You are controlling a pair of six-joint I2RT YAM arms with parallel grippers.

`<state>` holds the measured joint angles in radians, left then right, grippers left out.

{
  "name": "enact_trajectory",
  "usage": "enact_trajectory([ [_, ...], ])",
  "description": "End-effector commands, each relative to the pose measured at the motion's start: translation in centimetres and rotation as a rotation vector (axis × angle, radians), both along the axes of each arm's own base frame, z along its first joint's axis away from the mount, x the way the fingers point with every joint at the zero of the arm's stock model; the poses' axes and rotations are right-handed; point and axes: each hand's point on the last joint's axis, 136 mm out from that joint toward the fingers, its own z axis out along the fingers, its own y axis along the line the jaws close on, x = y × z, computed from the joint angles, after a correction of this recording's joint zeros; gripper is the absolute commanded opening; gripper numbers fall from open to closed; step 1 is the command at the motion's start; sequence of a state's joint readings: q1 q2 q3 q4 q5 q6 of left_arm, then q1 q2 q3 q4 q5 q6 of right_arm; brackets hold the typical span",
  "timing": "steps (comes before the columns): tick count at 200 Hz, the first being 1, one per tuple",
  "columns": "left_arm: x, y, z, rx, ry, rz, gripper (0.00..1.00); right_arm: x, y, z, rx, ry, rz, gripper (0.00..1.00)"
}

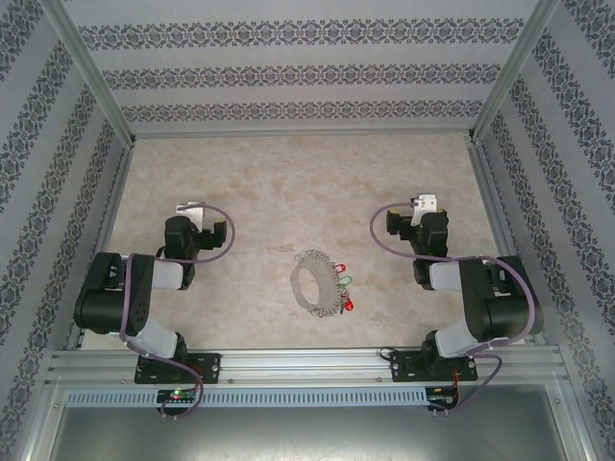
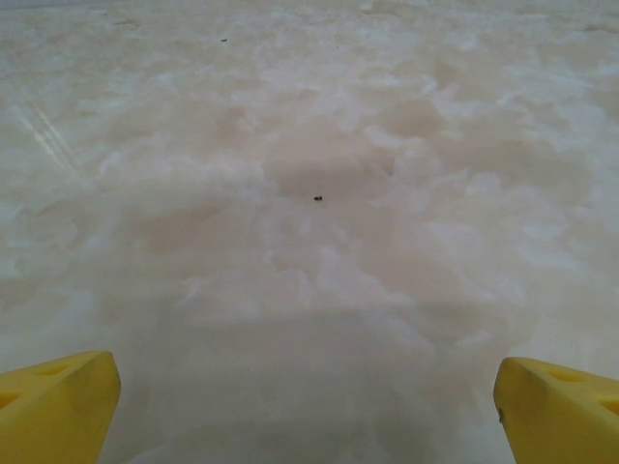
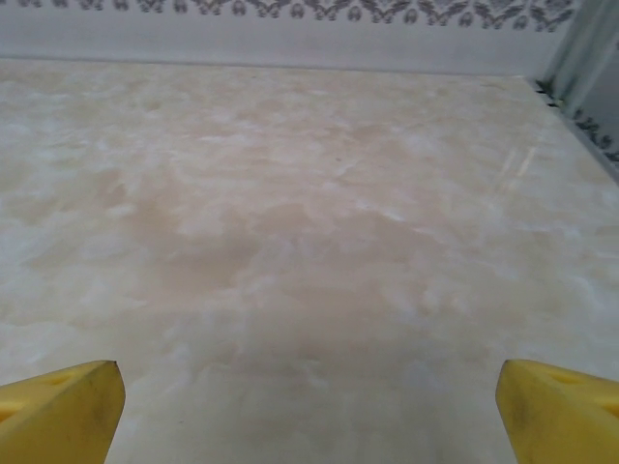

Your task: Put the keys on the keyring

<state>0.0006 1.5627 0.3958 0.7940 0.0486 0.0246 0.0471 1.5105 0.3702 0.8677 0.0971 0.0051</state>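
Marbled table (image 1: 288, 182), keyring (image 1: 299, 285) fringe blurred, keys (image 1: 344, 281) indistinct

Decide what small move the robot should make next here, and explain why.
Probably reach the right gripper toward the keys, which lie against the keyring's side nearer that arm. Both it and the left gripper stand open, holding nothing, over bare table well away from the ring.

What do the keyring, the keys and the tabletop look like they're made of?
Keyring: likely metal, thin grey hoop with silvery dangling pieces.
Keys: green and red heads look plastic; blades too small to judge.
Tabletop: matte beige marbled surface, perhaps laminate or printed sheet.
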Motion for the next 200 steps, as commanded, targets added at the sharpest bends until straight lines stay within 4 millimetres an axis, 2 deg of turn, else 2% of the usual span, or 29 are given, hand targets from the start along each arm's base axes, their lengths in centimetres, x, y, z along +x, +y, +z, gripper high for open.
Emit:
enact_trajectory([
  [1,1.0,0.6,1.5,-0.023,-0.054,0.032,1.00,0.4,-1.3,1.2,0.017,-0.048,-0.072,0.98],
  [59,1.0,0.5,1.5,-0.017,-0.052,0.028,1.00,0.4,-1.1,1.3,0.014,-0.050,-0.068,0.98],
  [89,1.0,0.5,1.5,-0.017,-0.051,0.028,1.00,0.6,0.0,1.3,0.015,-0.042,-0.002,0.98],
  [200,1.0,0.5,1.5,-0.017,-0.051,0.028,1.00,0.6,0.0,1.2,0.017,-0.038,0.002,0.98],
])
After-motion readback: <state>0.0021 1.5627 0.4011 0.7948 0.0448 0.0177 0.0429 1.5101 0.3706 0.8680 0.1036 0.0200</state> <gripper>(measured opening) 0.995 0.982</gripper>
